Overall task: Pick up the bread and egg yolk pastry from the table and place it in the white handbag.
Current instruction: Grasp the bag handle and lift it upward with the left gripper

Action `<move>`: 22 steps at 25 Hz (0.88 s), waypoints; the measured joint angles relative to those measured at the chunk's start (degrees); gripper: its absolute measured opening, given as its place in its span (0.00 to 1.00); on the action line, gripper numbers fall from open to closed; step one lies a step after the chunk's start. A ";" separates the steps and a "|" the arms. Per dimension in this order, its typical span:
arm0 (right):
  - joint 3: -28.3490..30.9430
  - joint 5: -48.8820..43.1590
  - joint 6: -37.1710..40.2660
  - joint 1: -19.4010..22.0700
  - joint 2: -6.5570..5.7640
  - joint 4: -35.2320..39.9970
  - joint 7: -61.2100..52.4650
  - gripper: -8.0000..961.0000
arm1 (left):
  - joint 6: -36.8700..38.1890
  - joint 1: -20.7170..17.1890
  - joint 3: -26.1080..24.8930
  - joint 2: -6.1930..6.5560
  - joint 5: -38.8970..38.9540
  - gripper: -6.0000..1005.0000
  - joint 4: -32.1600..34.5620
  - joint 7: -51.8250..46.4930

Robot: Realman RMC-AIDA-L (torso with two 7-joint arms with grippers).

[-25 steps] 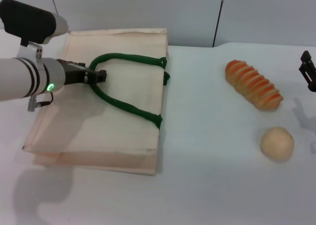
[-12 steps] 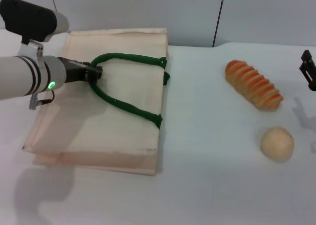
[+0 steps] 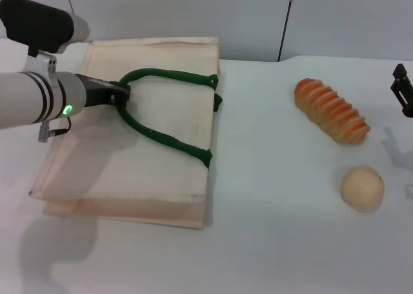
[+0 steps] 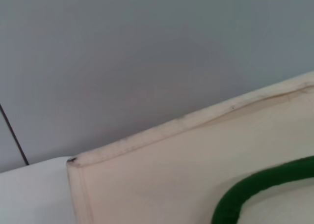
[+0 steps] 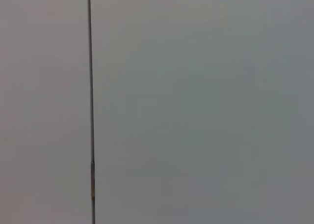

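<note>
Green handle (image 3: 169,139) sits in the closing left gripper (image 3: 121,95); lifting it slowly should open the white handbag (image 3: 161,178) without dragging it.

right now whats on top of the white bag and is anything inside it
On the white handbag lies one green handle. The left gripper is at the handle's loop. The bag lies flat, so its inside is hidden. The bread and egg yolk pastry sit on the table.

White handbag (image 3: 148,165): matt cream cloth, thick green cord-like handles (image 3: 169,141). Bread (image 3: 332,110): ridged, slightly glossy crust; egg yolk pastry (image 3: 362,187): smooth, matt. Table (image 3: 277,242): smooth white, faint sheen.
</note>
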State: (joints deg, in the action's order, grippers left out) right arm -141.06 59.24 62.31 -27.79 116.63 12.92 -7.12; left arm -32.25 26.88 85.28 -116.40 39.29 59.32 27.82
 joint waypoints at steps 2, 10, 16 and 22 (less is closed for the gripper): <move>0.00 0.00 0.00 0.01 0.00 0.00 0.00 0.76 | 0.05 0.04 -0.01 0.01 0.00 0.27 -0.01 -0.03; 0.00 0.00 0.00 0.02 0.00 0.16 0.00 0.76 | 0.08 0.11 -0.12 0.11 -0.02 0.14 0.00 -0.14; 0.00 -0.30 0.00 -0.03 0.00 0.60 0.00 0.76 | -0.09 0.50 -0.12 0.14 -0.07 0.11 0.07 -0.05; 0.00 -0.35 0.00 0.23 0.00 0.51 0.00 0.76 | -0.34 0.46 0.14 0.12 0.15 0.11 1.21 0.24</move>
State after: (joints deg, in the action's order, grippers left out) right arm -141.06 58.88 62.31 -27.56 116.63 13.43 -7.12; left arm -32.59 27.34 85.41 -116.28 39.43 60.53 28.06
